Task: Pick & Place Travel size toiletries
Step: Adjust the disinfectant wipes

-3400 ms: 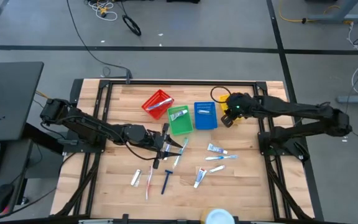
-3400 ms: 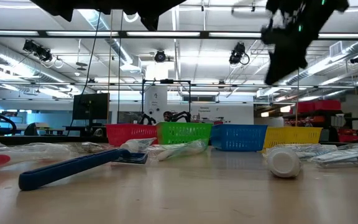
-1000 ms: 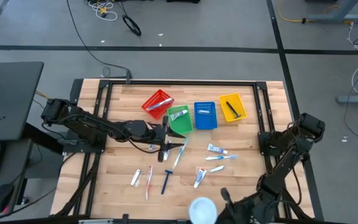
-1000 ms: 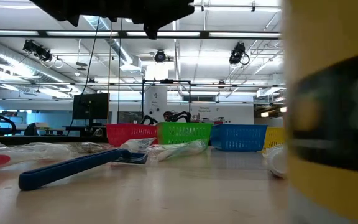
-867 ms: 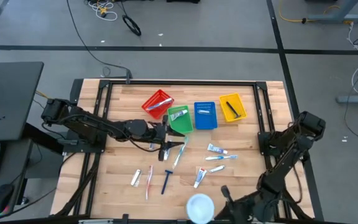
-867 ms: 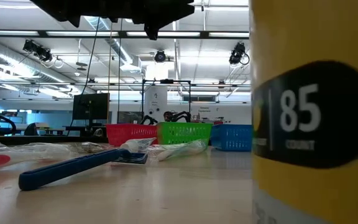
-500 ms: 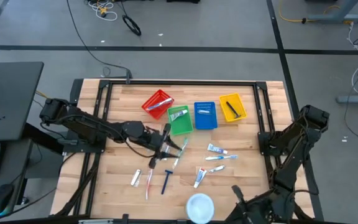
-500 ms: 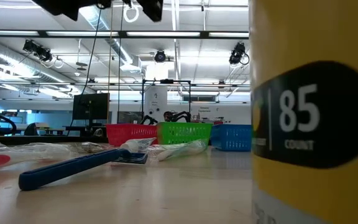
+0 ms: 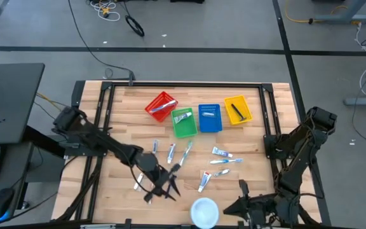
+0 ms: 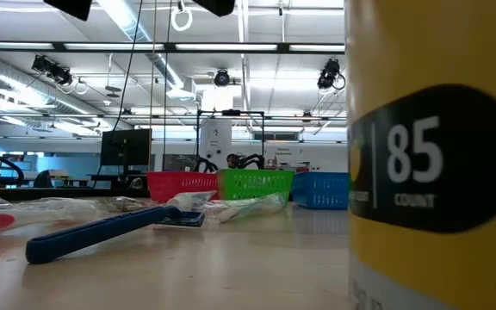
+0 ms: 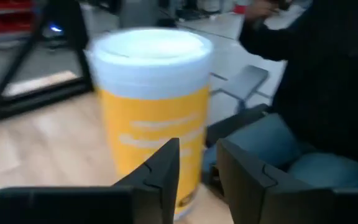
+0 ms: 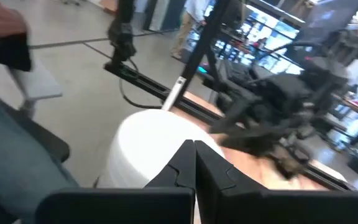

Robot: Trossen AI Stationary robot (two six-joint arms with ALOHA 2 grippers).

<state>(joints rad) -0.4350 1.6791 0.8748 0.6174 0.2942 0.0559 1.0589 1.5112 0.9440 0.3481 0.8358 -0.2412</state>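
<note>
Left tool [image 9: 162, 184]: well above the front left part of the counter [image 9: 119, 108], above the blue razor [image 10: 102, 231]; its fingers [image 11: 160, 180] stand slightly parted with nothing between them
Right tool [image 9: 243, 205]: at the counter's front edge, just beside the white-lidded yellow tub [image 9: 204, 212]; fingers [image 12: 194, 165] pressed together, empty
Toiletries on the counter: small tubes [image 9: 220, 152] and pale toothbrushes [image 9: 184, 154] lie loose mid-counter, between the baskets and the tub; another tube [image 9: 203, 181] nearer the front
Baskets: red [image 9: 161, 105], green [image 9: 183, 123], blue [image 9: 210, 118] and yellow [image 9: 237, 109] in a row toward the back; each holds an item
Tub: fills the right side of the low view [image 10: 437, 155]; label reads 85 count
</note>
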